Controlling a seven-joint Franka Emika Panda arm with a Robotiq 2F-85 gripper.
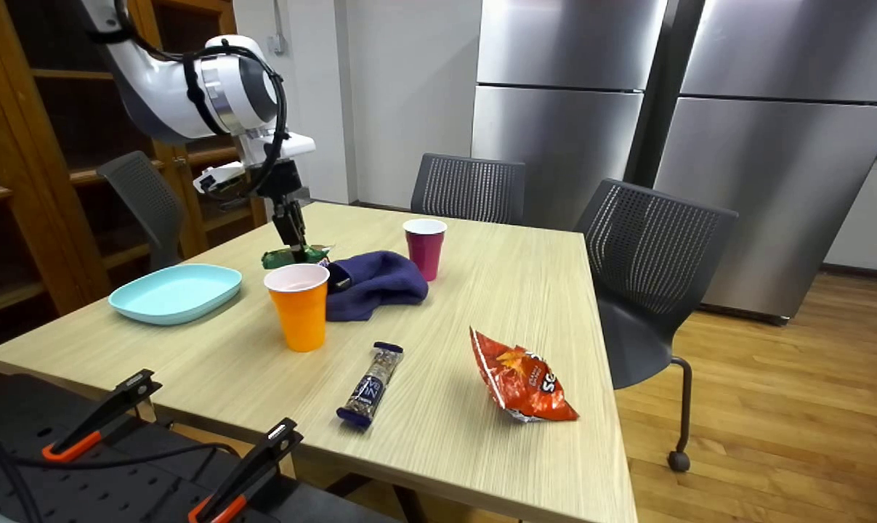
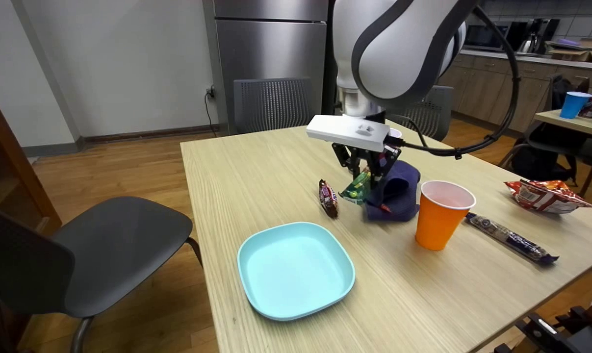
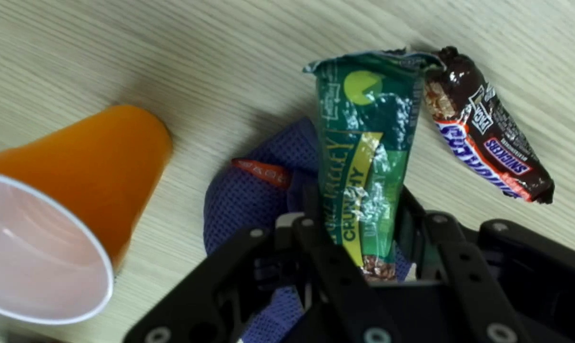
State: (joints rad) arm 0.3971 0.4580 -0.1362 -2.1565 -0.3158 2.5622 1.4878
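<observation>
In an exterior view, your gripper [image 1: 298,250] clasps a green granola bar [image 1: 280,258] at the edge of the purple cloth [image 1: 389,280]. An orange cup [image 1: 304,314] stands upright just beside the cloth, on the camera's side; a maroon cup [image 1: 425,250] stands upright close behind it, and a turquoise plate [image 1: 176,292] lies apart from it, to its left.

In an exterior view, the green granola bar slants out of your gripper's jaws at the cloth's border, while a Snickers bar [image 2: 328,198] lies near the cloth and a red snack bag [image 2: 546,197] sits well apart from it.

In the wrist view, your gripper's jaws stand only as wide as the green granola bar, pressed to its long sides, the bar over the cloth; whether its underside touches the fabric, you cannot tell from here. The step in hand looks like carrying the lifted bar. Your next move, on that reading, calls for a firm grip and continued sideways travel clear of the cloth's folds, minding the orange cup beside it
</observation>
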